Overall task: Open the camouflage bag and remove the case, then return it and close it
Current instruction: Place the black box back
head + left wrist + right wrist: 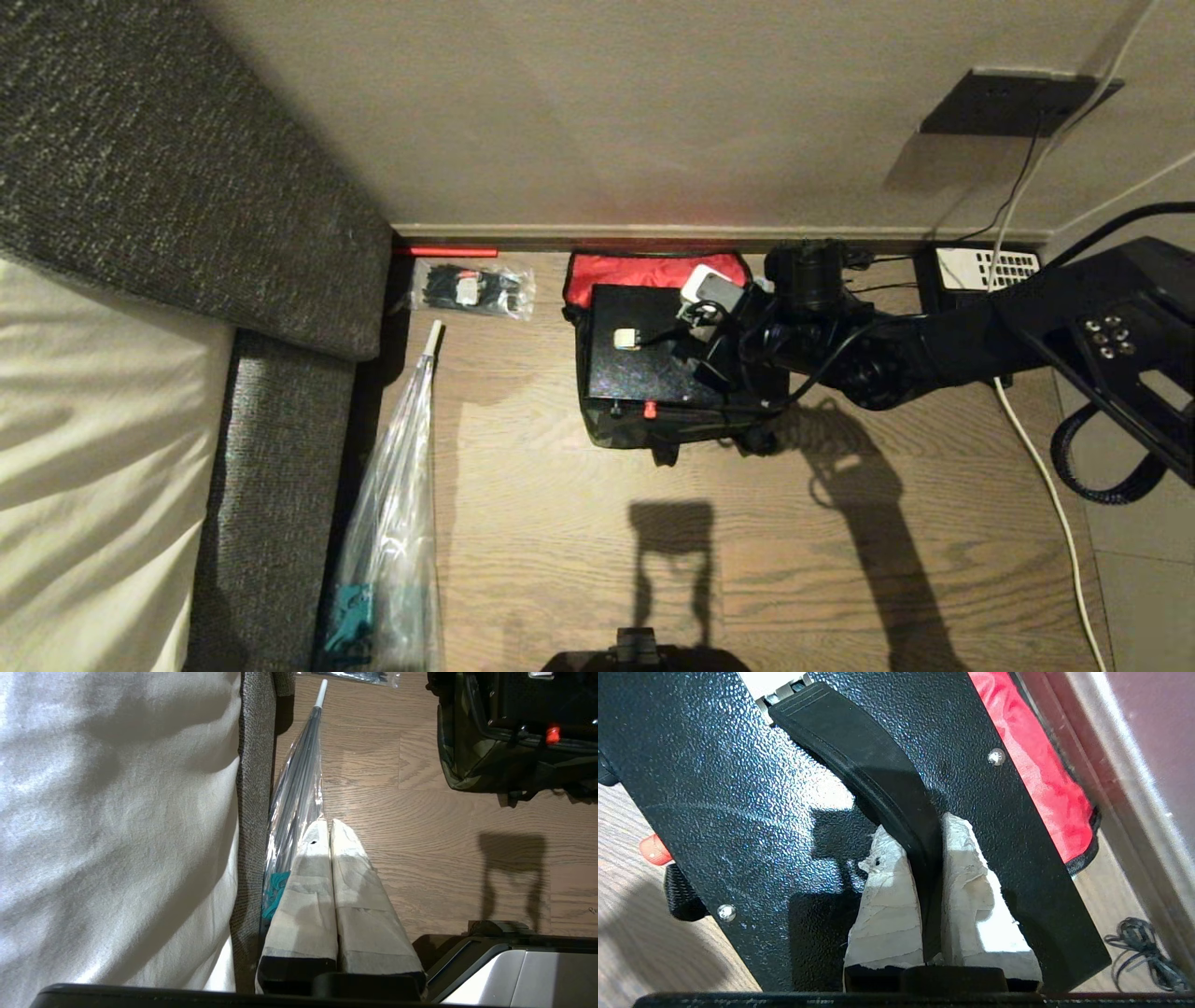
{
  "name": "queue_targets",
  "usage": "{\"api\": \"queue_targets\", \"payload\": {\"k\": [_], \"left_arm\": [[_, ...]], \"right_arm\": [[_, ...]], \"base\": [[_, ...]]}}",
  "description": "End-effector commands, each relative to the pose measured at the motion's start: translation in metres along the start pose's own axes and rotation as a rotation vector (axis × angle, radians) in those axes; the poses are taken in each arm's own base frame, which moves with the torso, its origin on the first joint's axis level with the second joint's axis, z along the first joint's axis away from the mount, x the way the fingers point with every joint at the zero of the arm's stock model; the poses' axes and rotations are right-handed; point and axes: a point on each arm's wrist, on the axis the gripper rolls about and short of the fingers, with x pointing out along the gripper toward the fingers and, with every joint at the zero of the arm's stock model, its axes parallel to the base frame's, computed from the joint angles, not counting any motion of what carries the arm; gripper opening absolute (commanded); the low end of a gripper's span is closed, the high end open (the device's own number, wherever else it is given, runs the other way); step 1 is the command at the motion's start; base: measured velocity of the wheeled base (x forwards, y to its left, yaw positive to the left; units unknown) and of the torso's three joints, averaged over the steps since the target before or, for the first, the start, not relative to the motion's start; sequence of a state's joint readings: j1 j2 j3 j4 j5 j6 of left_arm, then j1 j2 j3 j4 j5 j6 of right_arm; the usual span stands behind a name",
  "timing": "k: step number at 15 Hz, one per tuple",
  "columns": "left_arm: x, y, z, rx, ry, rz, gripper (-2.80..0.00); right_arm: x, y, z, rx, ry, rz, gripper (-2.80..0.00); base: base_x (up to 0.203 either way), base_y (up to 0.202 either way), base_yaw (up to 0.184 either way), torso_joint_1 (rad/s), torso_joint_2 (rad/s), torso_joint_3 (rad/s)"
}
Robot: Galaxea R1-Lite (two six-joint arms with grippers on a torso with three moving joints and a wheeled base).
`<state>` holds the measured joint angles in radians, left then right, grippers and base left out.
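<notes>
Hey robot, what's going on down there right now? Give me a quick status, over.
Right gripper shut on the case's handle. Case sits in the open camouflage bag, lid back. Left gripper shut, idle beside the bed. Nothing in the way. Over.

The black right arm (pixel 934 350) carries looped black cables and a cluster of screws, and both grippers' fingers (pixel 327 891) are wrapped in pale tape.

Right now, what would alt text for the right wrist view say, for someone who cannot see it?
The right pincer, its fingers wrapped in white tape, is shut on the curved black handle of the speckled black case. The bag's red lining and the wood floor show behind.
</notes>
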<state>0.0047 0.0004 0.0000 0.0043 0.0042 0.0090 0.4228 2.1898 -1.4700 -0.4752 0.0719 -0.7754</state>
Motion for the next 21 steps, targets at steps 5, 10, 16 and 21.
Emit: {"api": "queue_targets", "payload": {"k": [5, 10, 16, 21], "left_arm": [[0.000, 0.000, -0.001, 0.000, 0.001, 0.002, -2.80], [0.000, 0.000, -0.001, 0.000, 0.001, 0.000, -2.80], [0.000, 0.000, -0.001, 0.000, 0.001, 0.002, -2.80], [0.000, 0.000, -0.001, 0.000, 0.001, 0.002, -2.80]], "right_arm": [[-0.030, -0.017, 0.021, 0.019, 0.014, 0.015, -2.80], [-0.060, -0.017, 0.033, 0.010, 0.048, 0.068, -2.80], [-0.051, -0.006, 0.029, -0.024, 0.060, 0.103, -2.80], [-0.036, 0.008, 0.014, -0.014, 0.113, 0.152, -2.80]], "base": [[0.000, 0.000, 0.000, 0.000, 0.00, 0.000], [0.000, 0.000, 0.000, 0.000, 0.00, 0.000], [0.000, 0.000, 0.000, 0.000, 0.00, 0.000], [0.000, 0.000, 0.000, 0.000, 0.00, 0.000]]}}
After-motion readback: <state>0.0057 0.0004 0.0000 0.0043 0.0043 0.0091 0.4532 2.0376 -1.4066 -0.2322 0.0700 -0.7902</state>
